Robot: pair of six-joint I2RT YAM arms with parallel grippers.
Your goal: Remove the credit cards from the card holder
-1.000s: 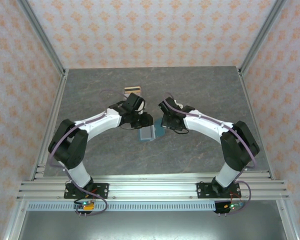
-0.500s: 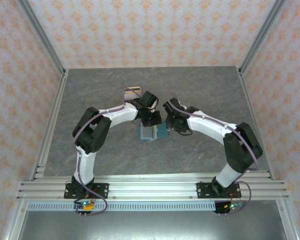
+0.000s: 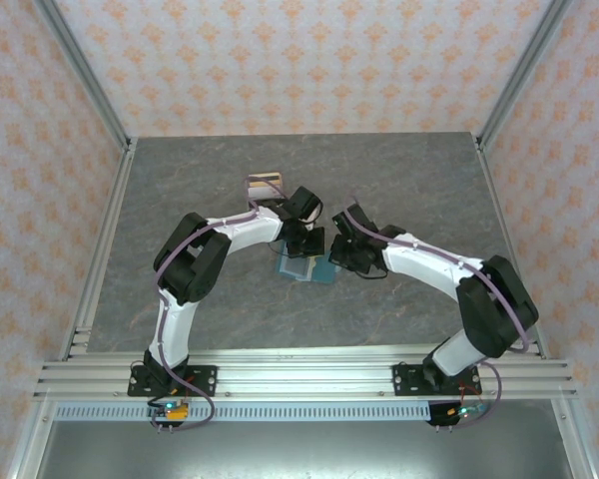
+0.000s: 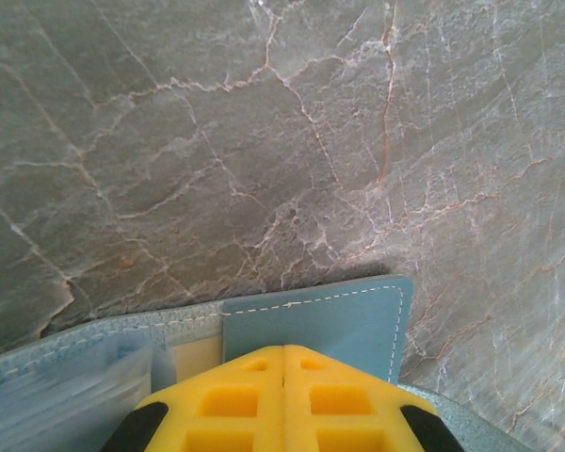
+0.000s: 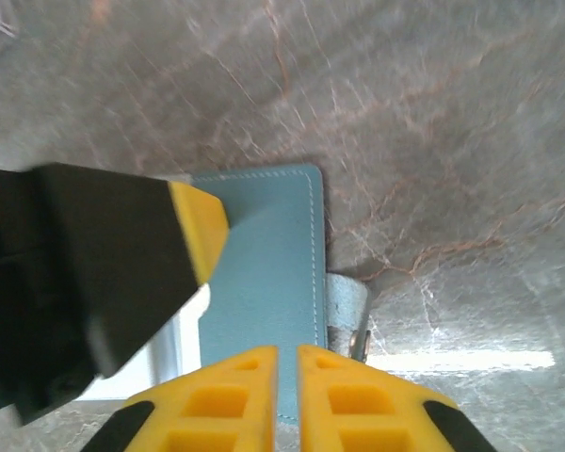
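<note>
Grey veined tabletop (image 3: 180, 190) sitting inside a wallpapered booth
Cream, orange-patterned walls (image 3: 299, 60) are closing three sides; aluminium rails (image 3: 299, 371) are running along the near edge

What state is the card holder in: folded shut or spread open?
Spread open. The card holder lies flat on the table, two panels side by side, an inner pocket facing up.

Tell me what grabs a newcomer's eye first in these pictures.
The left end effector and right end effector meet nose to nose over the blue card holder at mid-table. Just beyond them, a small pile of credit cards lies on the grey marbled table.
</note>
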